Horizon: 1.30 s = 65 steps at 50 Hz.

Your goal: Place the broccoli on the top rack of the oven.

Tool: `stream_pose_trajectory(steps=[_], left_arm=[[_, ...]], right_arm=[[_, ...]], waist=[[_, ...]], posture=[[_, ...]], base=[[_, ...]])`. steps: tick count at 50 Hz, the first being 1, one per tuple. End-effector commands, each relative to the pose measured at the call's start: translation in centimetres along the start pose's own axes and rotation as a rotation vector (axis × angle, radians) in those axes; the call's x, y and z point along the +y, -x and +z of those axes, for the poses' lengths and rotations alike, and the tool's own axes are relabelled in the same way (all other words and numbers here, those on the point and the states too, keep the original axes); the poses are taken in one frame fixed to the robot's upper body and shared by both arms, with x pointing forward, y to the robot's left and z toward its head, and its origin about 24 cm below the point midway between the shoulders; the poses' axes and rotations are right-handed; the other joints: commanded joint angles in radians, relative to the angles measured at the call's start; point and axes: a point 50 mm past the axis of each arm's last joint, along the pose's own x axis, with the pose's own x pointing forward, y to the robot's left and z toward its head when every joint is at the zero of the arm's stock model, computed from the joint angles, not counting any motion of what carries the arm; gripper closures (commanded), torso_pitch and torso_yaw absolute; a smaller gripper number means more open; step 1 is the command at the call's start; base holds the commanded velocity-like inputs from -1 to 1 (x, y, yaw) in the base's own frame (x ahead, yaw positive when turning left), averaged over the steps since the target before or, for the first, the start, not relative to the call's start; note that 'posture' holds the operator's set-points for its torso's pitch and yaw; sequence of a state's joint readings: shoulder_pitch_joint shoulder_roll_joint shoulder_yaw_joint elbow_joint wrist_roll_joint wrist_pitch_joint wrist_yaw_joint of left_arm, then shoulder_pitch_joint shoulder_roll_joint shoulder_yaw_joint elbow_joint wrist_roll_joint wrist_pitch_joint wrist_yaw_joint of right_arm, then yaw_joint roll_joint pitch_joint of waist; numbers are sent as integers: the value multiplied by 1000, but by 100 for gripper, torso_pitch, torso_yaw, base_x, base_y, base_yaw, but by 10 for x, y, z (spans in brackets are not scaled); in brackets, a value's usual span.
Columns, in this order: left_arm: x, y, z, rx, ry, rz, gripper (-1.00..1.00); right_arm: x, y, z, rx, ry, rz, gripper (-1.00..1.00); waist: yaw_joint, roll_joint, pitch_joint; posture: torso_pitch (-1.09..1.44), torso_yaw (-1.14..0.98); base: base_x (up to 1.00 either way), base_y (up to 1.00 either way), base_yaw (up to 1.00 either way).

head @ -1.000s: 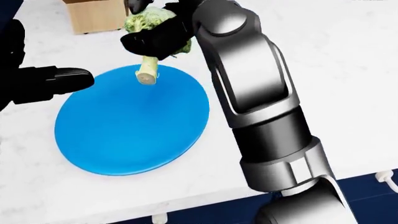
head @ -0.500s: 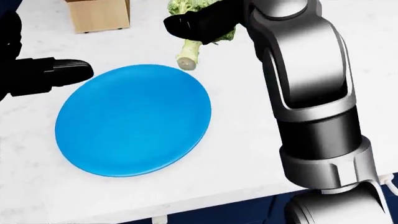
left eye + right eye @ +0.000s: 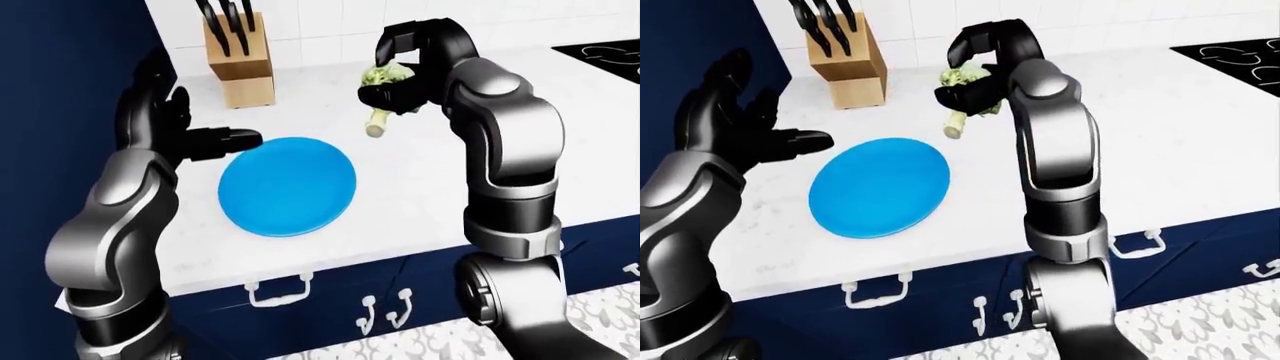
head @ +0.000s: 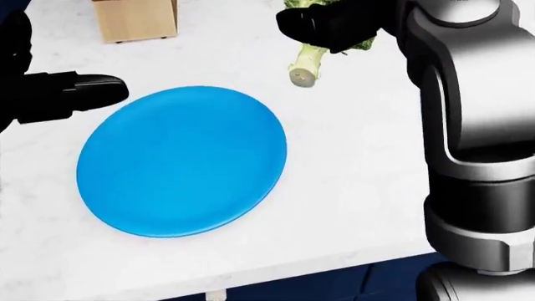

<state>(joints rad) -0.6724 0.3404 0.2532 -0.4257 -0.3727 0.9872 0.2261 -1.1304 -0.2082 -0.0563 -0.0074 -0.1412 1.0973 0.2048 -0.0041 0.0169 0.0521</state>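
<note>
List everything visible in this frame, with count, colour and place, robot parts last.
broccoli: 1, green with pale stem, held above the counter
plate: 1, blue, bare, on the counter
knife block: 1, wooden with black handles, top left by the wall
counter: 1, white marble
stovetop: 1, black, top right
drawers: navy, white handles, below the counter
right robot hand: closed round the broccoli
left robot hand: open, beside the plate

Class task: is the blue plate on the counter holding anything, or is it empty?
Empty. The blue plate shows bare; the broccoli is held above the counter in the right hand.
</note>
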Motion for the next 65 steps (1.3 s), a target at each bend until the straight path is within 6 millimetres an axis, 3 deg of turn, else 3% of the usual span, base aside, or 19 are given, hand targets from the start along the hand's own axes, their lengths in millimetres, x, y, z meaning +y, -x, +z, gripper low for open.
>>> stream_pose_trajectory(steps=[1,2,5,7,12,14,15,26,30,31,33,38,43,45,51,56,57,59,65], left_arm=[[0,2,18,-91,4,1,-100],[0,3,18,-91,5,0,-100],[-4,1,14,-87,7,-5,-100],[-4,1,14,-86,6,-7,-100],[-5,0,12,-85,10,-8,-100],[-4,0,14,-87,9,-7,-100],[-4,0,12,-87,10,-7,-100],[-4,-2,17,-89,8,-8,-100],[-2,-1,17,-89,9,-5,-100],[-2,0,16,-88,9,-5,-100],[-2,-1,17,-89,9,-4,-100],[-4,-1,17,-89,9,-8,-100],[-4,0,17,-88,9,-8,-100],[-4,0,17,-89,10,-9,-100],[-4,-1,16,-89,10,-10,-100],[-4,-2,15,-89,11,-8,-100],[-4,-2,15,-89,10,-8,-100],[-4,-2,14,-89,10,-10,-100],[-5,-3,16,-90,9,-10,-100]], right_arm=[[-5,7,18,-83,9,-19,100],[-6,7,17,-80,7,-21,100],[-7,9,15,-79,4,-26,100],[-9,9,15,-78,2,-32,100],[-7,8,15,-82,-1,-31,100],[-7,8,16,-82,1,-32,100],[-7,7,15,-81,2,-32,100],[-4,6,9,-69,4,-29,100],[-4,5,11,-73,5,-29,100],[-5,5,12,-73,4,-31,100],[-6,5,13,-74,7,-31,100],[-6,6,10,-71,5,-31,100],[-6,7,10,-70,4,-31,100],[-6,7,10,-70,3,-33,100],[-5,7,9,-68,5,-31,100],[-4,7,7,-66,2,-30,100],[-4,8,7,-65,2,-30,100],[-5,8,6,-66,2,-32,100],[-5,7,6,-64,2,-28,100]], waist=[[0,3,-29],[1,3,-52],[-1,43,-47],[-1,44,-56],[7,-8,-38],[7,-74,-54],[12,-84,-64],[21,18,-32],[13,86,-40],[19,54,-37],[6,71,-48],[6,32,-46],[20,-70,-66],[13,-54,-40],[14,9,-28],[6,87,-45],[10,60,-38],[1,67,-40],[3,15,-43]], posture=[[0,0],[0,0],[0,0],[0,0],[0,0],[0,0],[0,0],[0,0],[0,0],[0,0],[0,0],[0,0],[0,0],[0,0],[0,0],[0,0],[0,0],[0,0],[0,0]], base=[[0,0,0],[0,-20,0],[0,-28,0],[0,-29,0],[0,-28,0],[0,-27,0],[0,-27,0],[0,-27,0],[0,-23,0],[0,-23,0],[0,-23,0],[0,-24,0],[0,-24,0],[0,-24,0],[0,-23,0],[0,-16,0],[0,-14,0],[0,-12,0],[0,-10,0]])
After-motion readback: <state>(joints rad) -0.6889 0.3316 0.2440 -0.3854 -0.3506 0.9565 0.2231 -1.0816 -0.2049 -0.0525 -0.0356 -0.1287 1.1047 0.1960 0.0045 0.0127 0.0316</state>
